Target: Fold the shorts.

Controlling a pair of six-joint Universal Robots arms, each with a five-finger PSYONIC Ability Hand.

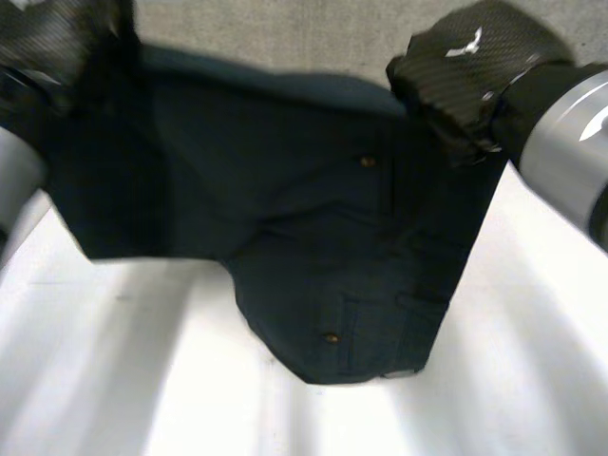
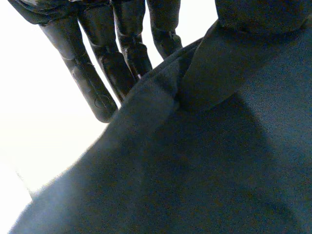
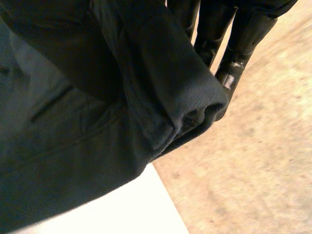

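The white tabletop (image 1: 104,380) lies nearest and is left bare on the near side. Above it the dark blue shorts (image 1: 313,237) are held spread out. Their lowest part, a rounded end carrying a small button (image 1: 331,337), is hung toward the near edge, right of centre. Whether it touches the tabletop cannot be told. On the left the hanging edge is found higher up.

Farther back, the upper edge of the shorts is stretched left to right between the two hands. The long axis is thus laid across the scene, and the garment falls from both hands toward the near side. The left hand (image 1: 47,38) is clamped on the far left corner, where cloth is pinched over its straight fingers (image 2: 92,83). The right hand (image 1: 465,71) is closed on the far right corner, where a thick roll of cloth is pinned over its fingers (image 3: 234,63).

Neither hand is judged nearer. The coming move would probably be made by both together, with the cloth lifted higher before any fold. Beyond the tabletop a beige floor (image 3: 263,161) is seen.
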